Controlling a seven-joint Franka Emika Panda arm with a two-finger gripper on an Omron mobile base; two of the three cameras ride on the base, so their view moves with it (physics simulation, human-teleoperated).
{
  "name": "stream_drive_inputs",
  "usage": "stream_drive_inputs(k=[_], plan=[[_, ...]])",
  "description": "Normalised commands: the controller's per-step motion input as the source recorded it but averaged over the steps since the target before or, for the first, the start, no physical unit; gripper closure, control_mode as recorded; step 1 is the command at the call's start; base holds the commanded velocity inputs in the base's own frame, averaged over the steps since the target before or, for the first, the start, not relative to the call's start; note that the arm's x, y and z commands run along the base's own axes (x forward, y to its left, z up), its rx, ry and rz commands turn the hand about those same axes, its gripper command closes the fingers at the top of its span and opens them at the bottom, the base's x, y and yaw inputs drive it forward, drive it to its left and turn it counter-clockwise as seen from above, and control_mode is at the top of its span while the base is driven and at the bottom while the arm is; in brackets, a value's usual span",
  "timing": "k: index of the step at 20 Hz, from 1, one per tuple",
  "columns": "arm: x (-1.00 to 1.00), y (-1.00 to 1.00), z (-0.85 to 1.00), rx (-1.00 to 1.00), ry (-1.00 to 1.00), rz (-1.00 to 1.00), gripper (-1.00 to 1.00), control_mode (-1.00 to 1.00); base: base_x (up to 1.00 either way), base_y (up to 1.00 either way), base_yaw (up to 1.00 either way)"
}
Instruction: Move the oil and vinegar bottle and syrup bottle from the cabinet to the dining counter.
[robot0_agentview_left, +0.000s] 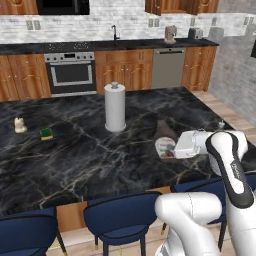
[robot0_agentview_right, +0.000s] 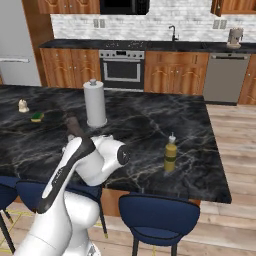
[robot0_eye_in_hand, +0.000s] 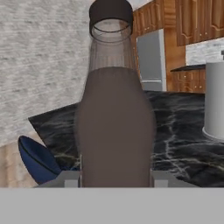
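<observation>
A: Since the syrup bottle (robot0_agentview_left: 164, 136) sits right inside the end effector (robot0_agentview_left: 176, 148), there's no reach to make. The question is down, onto the counter (robot0_agentview_left: 75, 150).

B: How does it lie?

A: Long axis runs straight up the hand view, black cap at the top, brown body between the two fingers (robot0_eye_in_hand: 70, 179). From the left base view it looks tilted, neck leaning away from the arm and label toward the near edge. Not upright, I'd say.

B: Touching the marble?

A: Can't tell. The bottom shows beside the hand in the left base view. It's over the counter, well in from the near edge.

B: And the grip?

A: Narrowed onto the bottle's lower body, a finger pressed to each side. Pinching it, nothing else.

B: The other one?

A: The oil bottle (robot0_agentview_right: 170, 154) stands upright on the counter already, well to the right of the arm, near that end. The paper roll (robot0_agentview_left: 115, 107) is further in, apart from both.

B: So what does the next move hinge on?

A: My guess: bring the bottle to vertical, get its base flat on the marble, then let go. Released at this tilt, it could tip toward the edge.
</observation>
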Motion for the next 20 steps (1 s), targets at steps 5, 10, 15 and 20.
stream_drive_inputs(k=[5, 10, 15, 20], plan=[[0.6, 0.04, -0.29, 0.05, -0.01, 0.0, 1.0, -1.0, 0.0, 0.0, 0.0], [0.6, 0.01, -0.2, 0.04, -0.01, 0.01, 1.0, -1.0, 0.0, 0.0, 0.0], [0.61, 0.0, -0.25, 0.0, 0.0, 0.02, 1.0, -1.0, 0.0, 0.0, 0.0], [0.62, 0.0, -0.25, 0.02, 0.0, 0.02, 1.0, -1.0, 0.0, 0.0, 0.0]])
